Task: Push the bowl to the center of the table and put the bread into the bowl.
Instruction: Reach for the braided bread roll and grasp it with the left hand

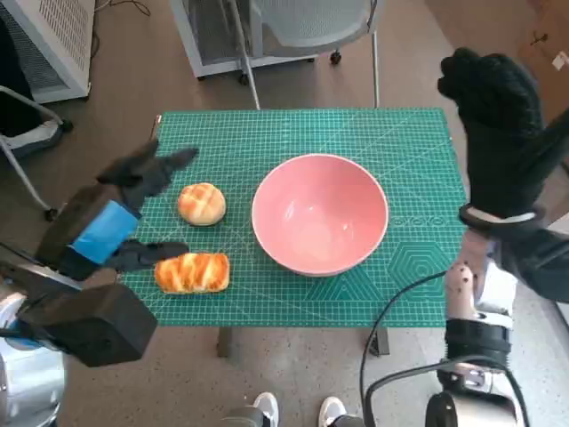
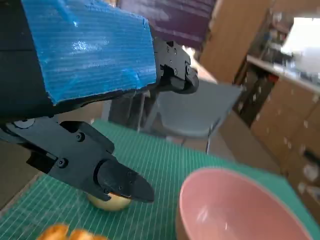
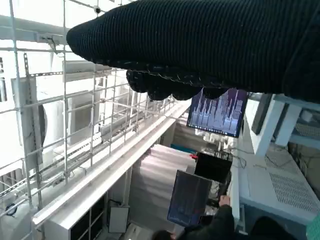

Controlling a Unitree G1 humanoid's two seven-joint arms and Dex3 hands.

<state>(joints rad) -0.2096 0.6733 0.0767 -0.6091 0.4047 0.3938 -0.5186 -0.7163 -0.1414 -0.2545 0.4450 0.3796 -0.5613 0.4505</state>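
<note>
Pink bowl (image 1: pixel 320 213) sits near desk (image 1: pixel 418 276) centre, empty. Round bread (image 1: pixel 202 203) and striped loaf (image 1: pixel 192 272) lie left of it. Left robot hand (image 1: pixel 116 213) hovers over them, fingers apart, holding nothing. Right robot hand (image 1: pixel 498 124) raised off the right edge; grip unclear. The head and right wrist views show a person.

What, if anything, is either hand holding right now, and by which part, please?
Nothing is held. The left hand hovers open above the round bread and the long bread, touching neither. The right hand is raised beside the table, holding nothing.
</note>
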